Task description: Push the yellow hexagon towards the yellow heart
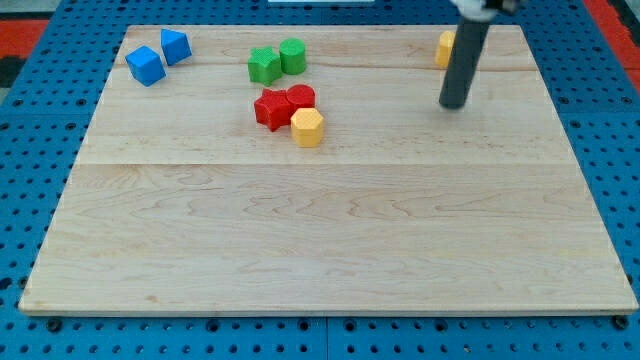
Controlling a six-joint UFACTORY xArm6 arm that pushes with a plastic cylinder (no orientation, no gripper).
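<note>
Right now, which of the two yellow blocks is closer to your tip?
The yellow block at the view's top right, partly hidden behind the rod, just above-left of my tip. The yellow hexagon sits far left, touching the red blocks.

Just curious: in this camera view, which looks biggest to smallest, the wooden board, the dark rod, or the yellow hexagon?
1. Wooden board, by far.
2. Dark rod, my tip right of the blocks.
3. Yellow hexagon, smallest.

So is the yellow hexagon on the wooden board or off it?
On it. The yellow hexagon sits on the wooden board, touching the red blocks.
</note>
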